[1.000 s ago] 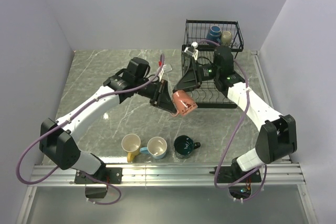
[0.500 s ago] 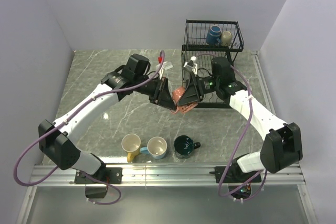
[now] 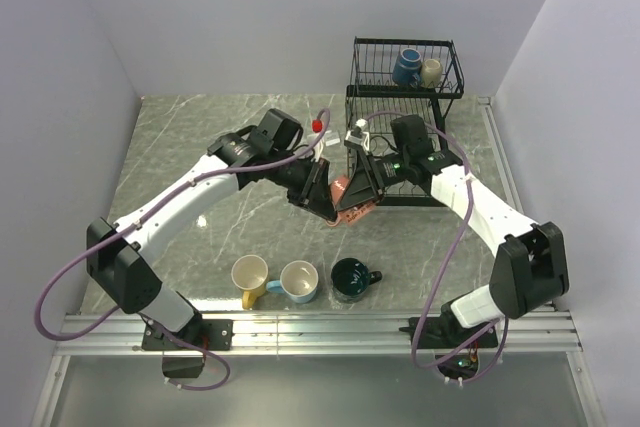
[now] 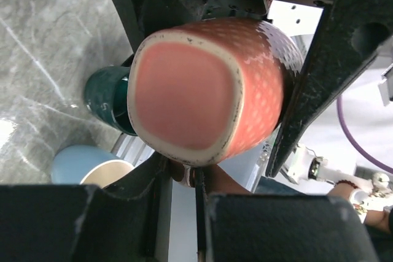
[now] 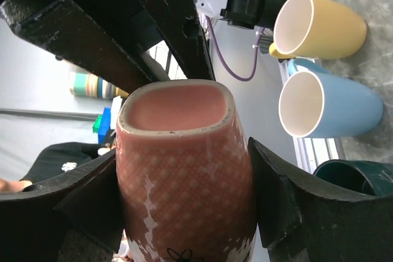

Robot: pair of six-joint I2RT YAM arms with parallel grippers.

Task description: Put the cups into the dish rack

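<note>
1. Basically a mid-air handover: the pink mug (image 3: pixel 352 211) hangs tilted above the desk (image 3: pixel 200 127), just beside the front-left corner of the rack (image 3: pixel 404 41). It is not in the rack yet.
2. The left pincer (image 3: pixel 328 199) is clenched narrow on a small piece of the pink mug below its base, as the left wrist view shows. Cannot tell if that piece is the handle or the rim.
3. The right pincer (image 3: pixel 360 185) is grasping the pink mug's body. In the right wrist view its fingers (image 5: pixel 288 213) sit against both flanks with no gap showing.
4. The navy mug (image 3: pixel 406 65) and olive mug (image 3: pixel 431 70) sit side by side in the rack's upper basket.
5. The yellow mug (image 3: pixel 249 275), light blue mug (image 3: pixel 298 281) and teal mug (image 3: pixel 352 278) wait in a row near the desk's front edge, well apart from the rack.
6. Handling, as a judgement: the pink mug is glazed ceramic, so stiff, fairly light, slick under the pads, and likely to chip if dropped or knocked on the wire.
7. Best hold, as a judgement: squeeze across the dimpled body walls, as the right pincer does. A thin rim or handle pinch can let it swing.
8. Risk: if the left pincer lets go before the right one is firm, the mug could slip. Lower it in gently and keep it clear of the rack wires.
</note>
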